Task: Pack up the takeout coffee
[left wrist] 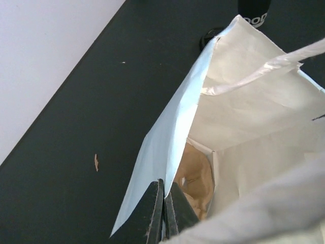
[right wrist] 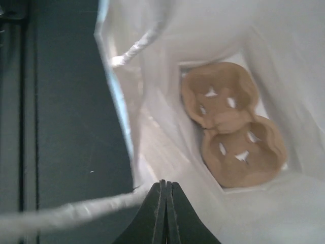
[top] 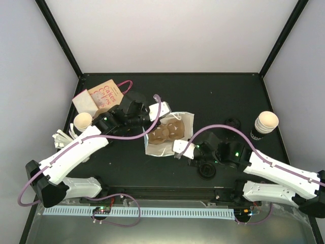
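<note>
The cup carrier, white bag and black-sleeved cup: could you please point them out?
cup carrier [right wrist: 228, 122], right wrist view, its middle ridge.
white bag [left wrist: 165, 137], left wrist view, outer side wall.
black-sleeved cup [top: 267, 121], top view, its top.

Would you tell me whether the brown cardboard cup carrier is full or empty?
Empty: both sockets of the brown cardboard cup carrier in the white paper bag are bare.

I can read the pink word "Cakes" on the brown paper bag [top: 103, 94] at the far left; more pink letters sit by it, too small for me; the black cup [left wrist: 254, 10] shows white letters, cut off, like "oo".
</note>
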You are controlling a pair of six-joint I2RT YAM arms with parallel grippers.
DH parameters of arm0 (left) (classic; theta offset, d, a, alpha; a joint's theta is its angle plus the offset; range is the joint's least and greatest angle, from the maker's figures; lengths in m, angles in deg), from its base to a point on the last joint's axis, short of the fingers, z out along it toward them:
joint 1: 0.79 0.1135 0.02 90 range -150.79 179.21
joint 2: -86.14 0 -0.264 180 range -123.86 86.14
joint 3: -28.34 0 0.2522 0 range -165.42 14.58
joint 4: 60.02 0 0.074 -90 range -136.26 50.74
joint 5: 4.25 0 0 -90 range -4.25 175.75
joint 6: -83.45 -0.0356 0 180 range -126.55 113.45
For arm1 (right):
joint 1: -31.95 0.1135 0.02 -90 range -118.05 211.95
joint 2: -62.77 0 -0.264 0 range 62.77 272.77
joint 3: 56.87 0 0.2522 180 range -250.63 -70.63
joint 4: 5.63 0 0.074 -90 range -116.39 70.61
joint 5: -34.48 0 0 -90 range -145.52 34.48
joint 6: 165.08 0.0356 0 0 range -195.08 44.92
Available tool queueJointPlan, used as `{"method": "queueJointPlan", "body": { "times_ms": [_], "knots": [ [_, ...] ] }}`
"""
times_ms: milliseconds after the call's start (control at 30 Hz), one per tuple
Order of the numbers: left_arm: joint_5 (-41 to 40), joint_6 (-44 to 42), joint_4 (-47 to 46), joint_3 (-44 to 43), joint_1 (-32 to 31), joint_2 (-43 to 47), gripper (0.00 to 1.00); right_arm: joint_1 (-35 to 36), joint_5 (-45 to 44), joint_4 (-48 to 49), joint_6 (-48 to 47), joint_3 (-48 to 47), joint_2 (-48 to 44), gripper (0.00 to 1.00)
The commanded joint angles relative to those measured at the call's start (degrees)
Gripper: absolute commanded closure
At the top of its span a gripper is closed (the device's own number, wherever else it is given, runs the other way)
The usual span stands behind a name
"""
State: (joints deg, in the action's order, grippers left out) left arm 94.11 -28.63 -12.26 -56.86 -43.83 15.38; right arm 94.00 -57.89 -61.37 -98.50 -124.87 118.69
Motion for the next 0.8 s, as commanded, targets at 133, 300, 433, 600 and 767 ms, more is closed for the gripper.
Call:
{"method": "queueJointPlan", "body": {
  "times_ms": [133, 300, 433, 600, 767],
  "knots": [
    [-1.6, -1.7, -1.9, 5.1, -5.1, 5.1, 0.98, 11.3, -4.8, -0.6, -5.4, 4.9, -3.5, 0.99],
    [-4.9, 0.5, -2.5, 8.3, -8.7, 7.6, 0.98, 17.4, -6.4, 0.5, -5.8, 8.6, -4.6, 0.99],
    [-5.0, 1.8, -2.1, 9.7, -10.8, 8.9, 0.99, 21.0, -8.9, -0.6, -4.7, 9.3, -3.6, 0.99],
    [-7.1, 1.9, -4.7, 11.7, -11.6, 11.4, 0.98, 21.5, -12.7, -1.6, -4.1, 6.4, -5.3, 0.99],
    [-6.7, 1.5, -5.3, 11.9, -11.7, 11.9, 0.98, 21.5, -16.2, -2.9, -5.7, 2.8, -8.2, 0.99]
  ]
}}
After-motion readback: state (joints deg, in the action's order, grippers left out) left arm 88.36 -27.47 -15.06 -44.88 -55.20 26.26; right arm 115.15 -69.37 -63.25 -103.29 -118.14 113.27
